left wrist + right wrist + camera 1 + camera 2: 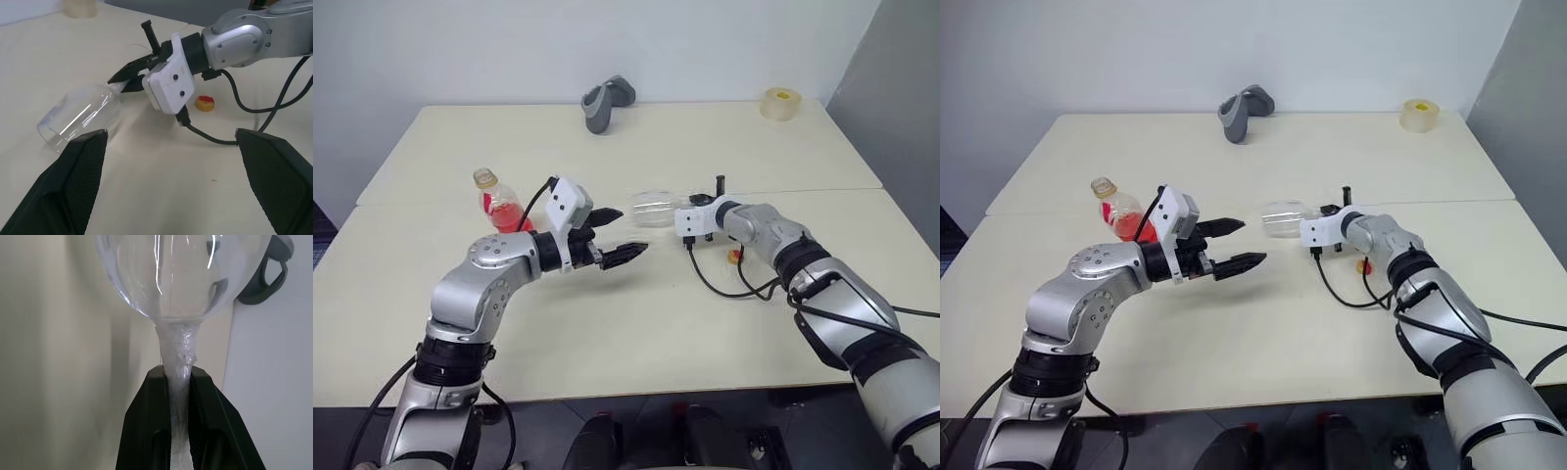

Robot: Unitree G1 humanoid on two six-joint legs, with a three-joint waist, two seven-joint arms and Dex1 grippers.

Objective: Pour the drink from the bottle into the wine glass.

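Wine glass [80,115] on its side — stem clamped in right gripper [180,382], left gripper [612,235] spread.

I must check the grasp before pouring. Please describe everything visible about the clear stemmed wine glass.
The clear, colourless wine glass looks like thin glass, with a rounded, empty bowl and a narrow stem. It lies on its side, the bowl low over the cream table, near its middle. The right gripper has its two black fingers closed on the stem just below the bowl. The foot is hidden.

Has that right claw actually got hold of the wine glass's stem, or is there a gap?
Touching. In the right wrist view the right gripper has both black fingers pressed against the stem of the wine glass, with no gap on either side.
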